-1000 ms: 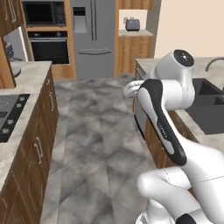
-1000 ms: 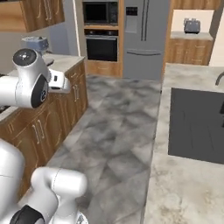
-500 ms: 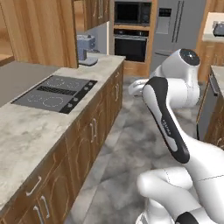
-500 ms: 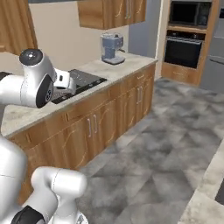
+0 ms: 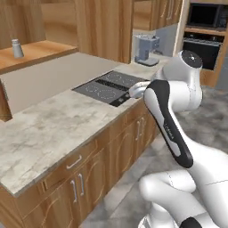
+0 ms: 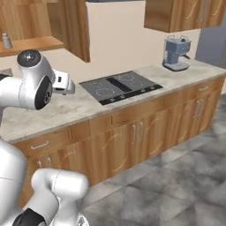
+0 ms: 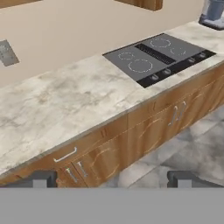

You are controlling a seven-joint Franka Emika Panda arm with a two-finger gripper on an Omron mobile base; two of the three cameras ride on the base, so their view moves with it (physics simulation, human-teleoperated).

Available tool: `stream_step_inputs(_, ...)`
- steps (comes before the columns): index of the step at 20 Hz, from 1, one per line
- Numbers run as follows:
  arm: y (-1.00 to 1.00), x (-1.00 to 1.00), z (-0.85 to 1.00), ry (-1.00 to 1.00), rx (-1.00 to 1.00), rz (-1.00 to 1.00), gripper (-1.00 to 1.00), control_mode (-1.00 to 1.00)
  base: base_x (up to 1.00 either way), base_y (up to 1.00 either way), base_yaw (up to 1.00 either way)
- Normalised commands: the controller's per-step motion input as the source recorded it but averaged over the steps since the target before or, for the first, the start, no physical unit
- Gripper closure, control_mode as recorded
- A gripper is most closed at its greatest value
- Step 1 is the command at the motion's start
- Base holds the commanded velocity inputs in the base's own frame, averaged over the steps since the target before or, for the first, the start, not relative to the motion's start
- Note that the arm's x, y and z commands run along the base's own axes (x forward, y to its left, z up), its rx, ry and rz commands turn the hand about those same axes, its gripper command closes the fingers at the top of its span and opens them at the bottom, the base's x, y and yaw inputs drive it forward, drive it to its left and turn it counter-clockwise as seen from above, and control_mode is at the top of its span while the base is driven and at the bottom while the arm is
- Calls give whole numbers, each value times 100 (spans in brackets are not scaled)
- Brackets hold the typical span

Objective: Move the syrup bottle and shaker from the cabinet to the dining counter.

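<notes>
The shaker (image 5: 17,48), a small grey cylinder, stands upright on the wood shelf of the open wall cabinet (image 5: 42,50), at the far left above the worktop; it is also at the top left (image 6: 6,40) of the right base view. My gripper (image 7: 111,180) is open, its fingertips (image 7: 40,178) wide apart with nothing between them. It hangs in front of the wall worktop, well to the right of and below the shaker. The syrup bottle and the dining counter are out of view.
A marble worktop (image 5: 49,129) runs along the wall over low wooden cabinets (image 6: 132,137). A black cooktop (image 5: 110,87) is set into it. A blue-grey coffee machine (image 6: 176,52) stands further along. Grey stone floor (image 6: 176,190) lies before the cabinets.
The whole picture has swung from the fridge and floor to the wall worktop and open cabinet, so the base has turned. The gripper has stayed open.
</notes>
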Motion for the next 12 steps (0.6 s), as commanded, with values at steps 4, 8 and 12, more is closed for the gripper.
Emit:
stream_step_inputs(4,0,0,0,0,0,0,-100,100,74,0,49)
stream_step_inputs(8,0,0,0,0,0,0,-100,100,99,1,43)
stream_step_inputs(12,0,0,0,0,0,0,-100,100,100,14,33)
